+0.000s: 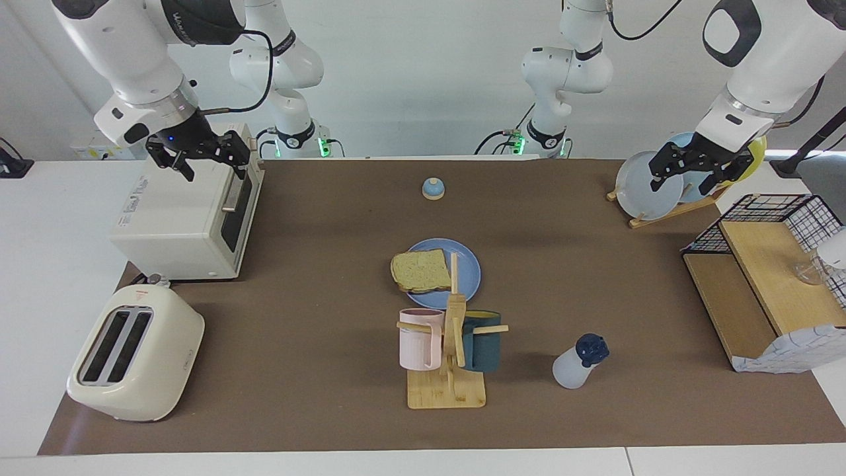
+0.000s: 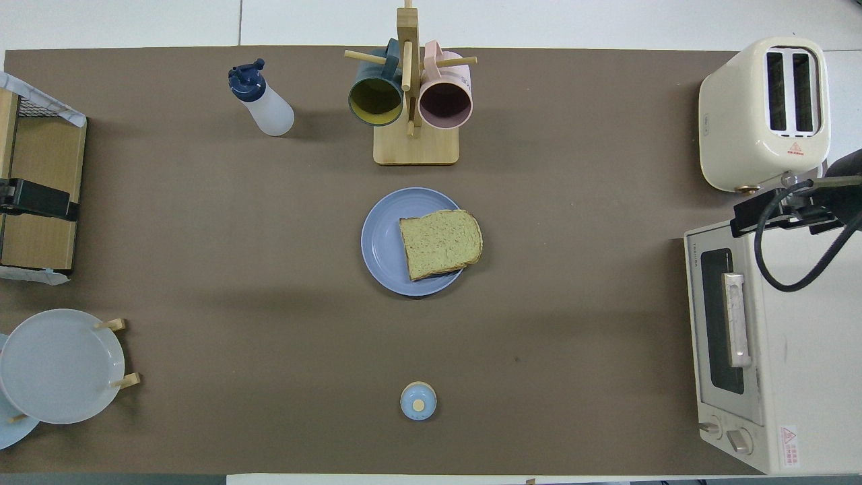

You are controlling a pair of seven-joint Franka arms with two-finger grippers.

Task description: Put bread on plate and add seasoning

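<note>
Right gripper (image 1: 206, 155) at the facing view's upper left over the oven (image 1: 188, 218), jaws spread and empty, left gripper (image 1: 695, 170) upper right over the plate rack (image 1: 651, 188), also spread and empty, plate (image 1: 462, 271) mid-frame, bread (image 1: 420, 271) lying on it overhanging its rim, seasoning (image 1: 580, 362) lower right, upright, well apart from both grippers.

Little legible. On the black upper casing of the white robot arm (image 1: 198, 20) at upper left of the facing view, pale lettering, partly cut off and not surely readable. On the cream two-slot toaster (image 2: 764, 111) at upper right of the overhead view, a small red warning triangle with tiny illegible print. On the cream box-shaped toaster oven (image 2: 754, 350) at lower right, a vertical brand word beside the door and a red-marked sticker, both too small to read.
</note>
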